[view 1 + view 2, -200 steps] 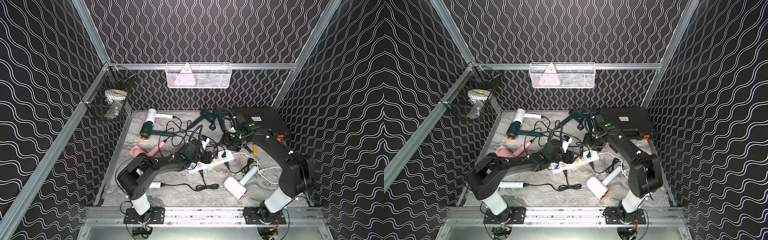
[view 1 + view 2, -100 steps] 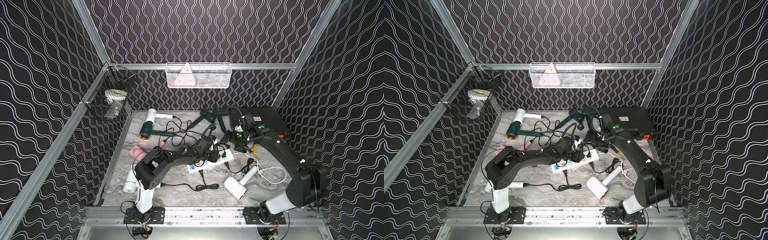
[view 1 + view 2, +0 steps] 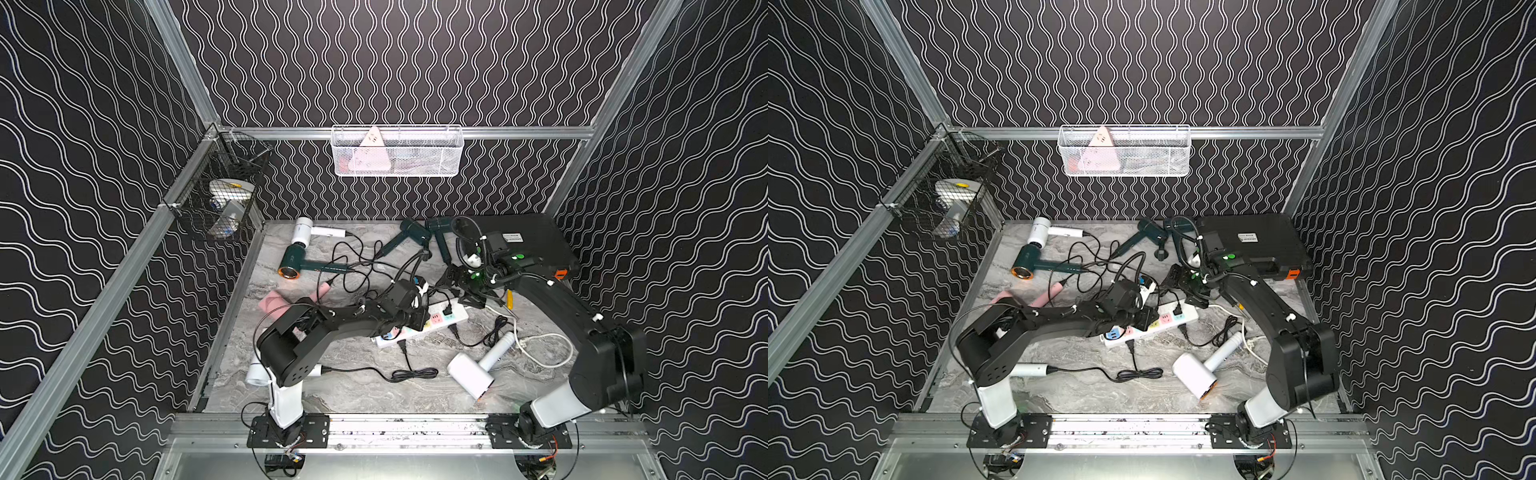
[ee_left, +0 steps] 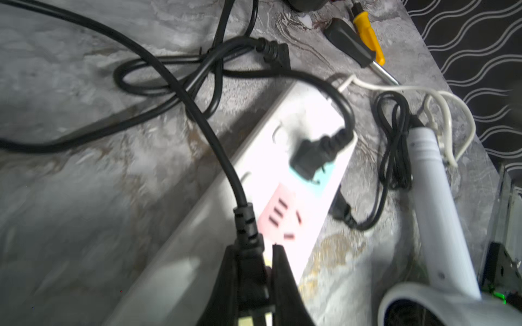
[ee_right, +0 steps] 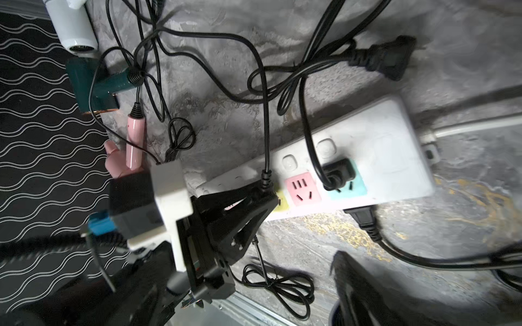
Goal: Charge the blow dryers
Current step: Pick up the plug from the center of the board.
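In both top views the white power strip (image 3: 451, 318) (image 3: 1187, 311) lies slantwise at the middle of the marble table. The left gripper (image 3: 419, 322) (image 4: 255, 251) is down on it, pinching a black plug (image 4: 251, 279) over the yellow socket (image 5: 282, 207). I can't tell whether its pins are in. The pink socket next along is free, and the teal one holds a second plug (image 5: 337, 172).

The right gripper (image 3: 464, 287) hangs just past the strip's far end with its jaws spread and nothing between them.

The blow dryers are scattered about:
- **Copper-ringed teal dryer** (image 3: 297, 266): left of centre.
- **White dryer** (image 3: 302, 232): just behind the copper-ringed one.
- **Two teal dryers** (image 3: 411, 232) (image 3: 438, 235): at the back centre.
- **Pink dryer** (image 3: 272, 301): partly under the left arm.
- **White dryer** (image 3: 471, 374): lower right of the strip.
- **Another white dryer** (image 3: 255, 374): mostly hidden behind the left arm's base.

Black cords (image 3: 361, 266) loop in a tangle over the table's middle. One runs across the strip and a loose plug (image 5: 387, 60) lies beside it. The left arm covers the strip's left end.

A yellow-handled screwdriver (image 4: 367, 39) lies near the strip's white lead (image 3: 548, 361). A black case with orange latches (image 3: 536, 241) fills the back right corner. A white wire basket (image 3: 397, 166) hangs on the back wall and a black one (image 3: 195, 224) on the left rail.
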